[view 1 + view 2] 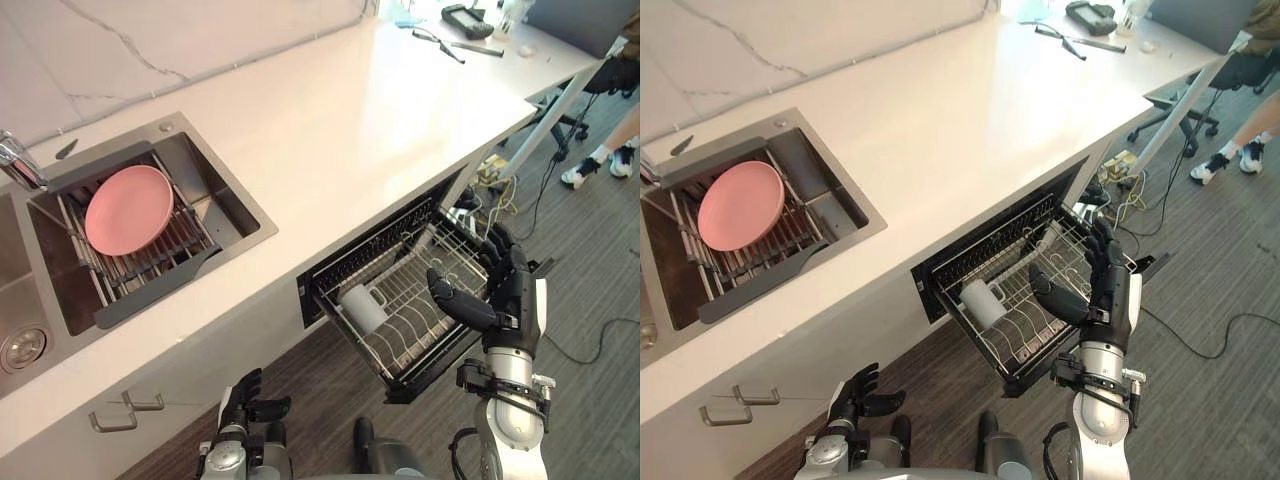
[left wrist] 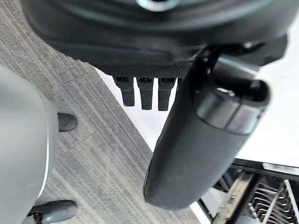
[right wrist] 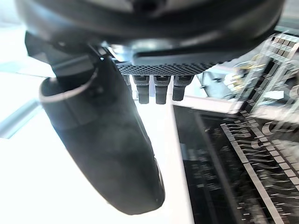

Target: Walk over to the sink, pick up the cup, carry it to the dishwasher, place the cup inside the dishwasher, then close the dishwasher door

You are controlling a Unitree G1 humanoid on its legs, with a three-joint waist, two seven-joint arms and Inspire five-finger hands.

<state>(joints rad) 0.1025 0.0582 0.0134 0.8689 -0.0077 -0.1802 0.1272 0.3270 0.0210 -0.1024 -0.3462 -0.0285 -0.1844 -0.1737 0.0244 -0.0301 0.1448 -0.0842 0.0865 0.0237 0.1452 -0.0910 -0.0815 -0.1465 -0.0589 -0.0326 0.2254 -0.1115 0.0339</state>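
Closing the dishwasher [image 1: 352, 262] is, I judge, the step in hand now. The white cup [image 1: 362, 305] already lies on its side in the pulled-out wire rack [image 1: 412, 328], at the end nearer to the robot, so the placing looks done.

The right hand [image 1: 505, 292] is raised at the outer side of the rack, well apart from the cup. Its fingers are spread and nearly straight, the thumb points toward the rack, and it holds nothing. I cannot tell whether it touches the wires or only hovers above them.

For the next move, this hand would need to come to the front edge and push the rack and door in under the counter [image 1: 350, 120], straight and evenly, so that the cup does not roll.

The left hand [image 1: 248, 402] is held at my side, well above the floor, loose and empty.
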